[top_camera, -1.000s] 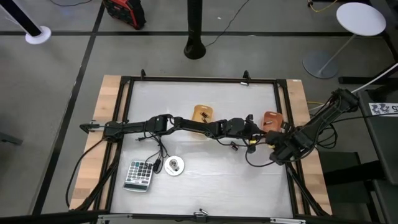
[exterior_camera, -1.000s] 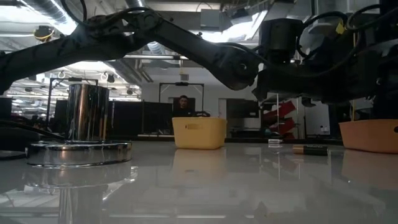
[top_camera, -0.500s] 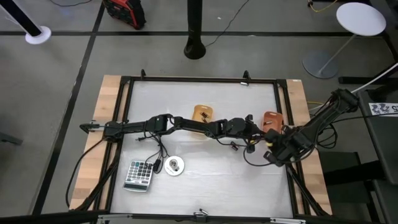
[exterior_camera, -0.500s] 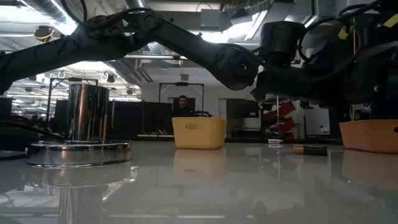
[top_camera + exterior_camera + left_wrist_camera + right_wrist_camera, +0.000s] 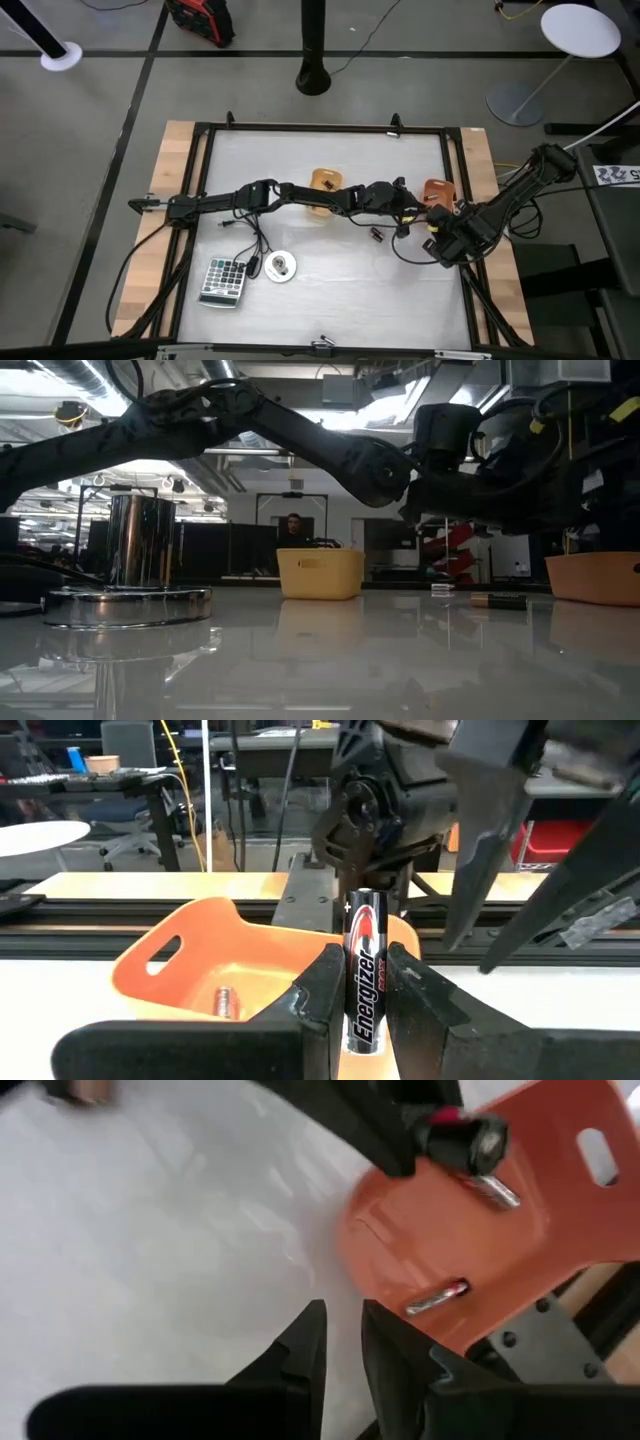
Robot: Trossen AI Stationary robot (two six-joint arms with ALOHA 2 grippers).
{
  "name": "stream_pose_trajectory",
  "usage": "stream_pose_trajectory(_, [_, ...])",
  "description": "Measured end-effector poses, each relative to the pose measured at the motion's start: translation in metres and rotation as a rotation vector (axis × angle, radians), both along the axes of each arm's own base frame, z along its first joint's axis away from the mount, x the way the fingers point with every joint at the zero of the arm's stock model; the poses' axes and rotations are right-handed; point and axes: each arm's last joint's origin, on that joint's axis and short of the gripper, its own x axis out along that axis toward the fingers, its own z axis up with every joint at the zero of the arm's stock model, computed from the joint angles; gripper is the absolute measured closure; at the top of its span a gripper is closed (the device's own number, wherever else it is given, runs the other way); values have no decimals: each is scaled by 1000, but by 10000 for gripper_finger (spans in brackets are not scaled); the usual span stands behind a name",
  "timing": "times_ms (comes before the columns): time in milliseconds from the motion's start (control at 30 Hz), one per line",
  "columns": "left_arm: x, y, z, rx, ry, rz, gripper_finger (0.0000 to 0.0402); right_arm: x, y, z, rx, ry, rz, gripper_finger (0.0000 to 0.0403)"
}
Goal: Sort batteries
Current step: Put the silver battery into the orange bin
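My left arm reaches across the table and its gripper [image 5: 408, 210] is shut on a black Energizer battery [image 5: 362, 935], right by the left rim of the orange bin [image 5: 437, 191]. A silvery battery [image 5: 222, 1001] lies inside that bin. My right gripper [image 5: 440, 238] hangs just near of the bin, pointing steeply down. Its fingers [image 5: 342, 1342] stand a narrow gap apart with nothing between them. Loose batteries [image 5: 378, 235] lie on the table near both grippers. A yellow bin [image 5: 325, 182] stands left of the orange one. My left gripper pinches the battery's lower half [image 5: 362, 1012] between its two fingers [image 5: 322, 985], one on each side of the cylinder. The fingers come nearly level from the table's left and lie across the battery. It stands upright, plus end up, lifted clear of the table.
A calculator [image 5: 222, 280] and a round white disc with a cable [image 5: 281, 267] lie at the near left. The black frame [image 5: 300, 128] rims the table. In the low view two batteries [image 5: 500, 600] lie between the yellow bin [image 5: 320, 573] and the orange bin [image 5: 595, 578].
My right gripper has rolled about its own line while staying beside the orange bin. My left gripper keeps the battery upright in nearly the same place.
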Motion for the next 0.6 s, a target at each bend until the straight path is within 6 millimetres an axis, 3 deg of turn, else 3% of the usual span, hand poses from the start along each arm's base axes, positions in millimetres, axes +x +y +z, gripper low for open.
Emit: stream_pose_trajectory(600, [-1,7,-2,9,23,10,350,30,-21,-21,-123,175,-59,338])
